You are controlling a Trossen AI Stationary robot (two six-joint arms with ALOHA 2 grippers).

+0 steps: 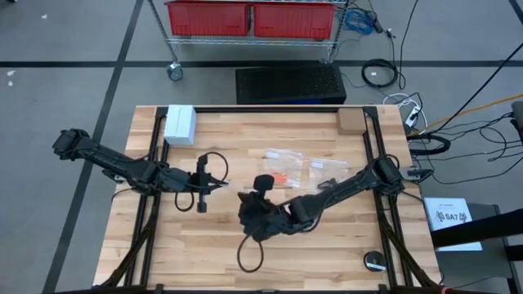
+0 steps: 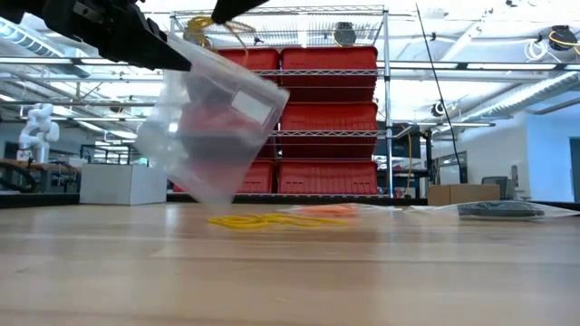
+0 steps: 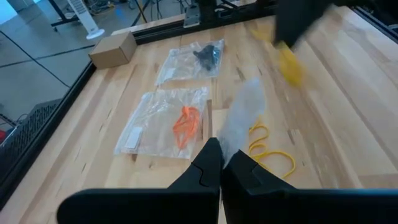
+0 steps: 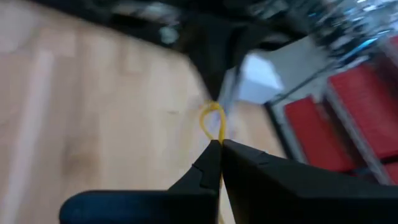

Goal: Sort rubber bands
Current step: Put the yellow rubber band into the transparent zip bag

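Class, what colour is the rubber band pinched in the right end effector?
Yellow rubber band; right wrist view shows it best.

The table (image 1: 327, 253) centre is crowded: the left gripper (image 3: 221, 163) holds a clear bag (image 2: 213, 127) above the wood, and the right gripper (image 4: 219, 149) is close beside it. Flat bags (image 1: 282, 167) and loose yellow bands (image 3: 270, 149) lie past them. A white box (image 1: 180, 124) and a brown box (image 1: 350, 121) occupy the far corners. The near edge offers open wood, apart from a cable loop (image 1: 249, 253) and a round black object.

My high camera looks straight down on the whole bench (image 1: 270, 237). My low one sits at bench-top level, facing the red bins (image 2: 331, 118) that both share. Each wrist camera peers closely past its own claw.
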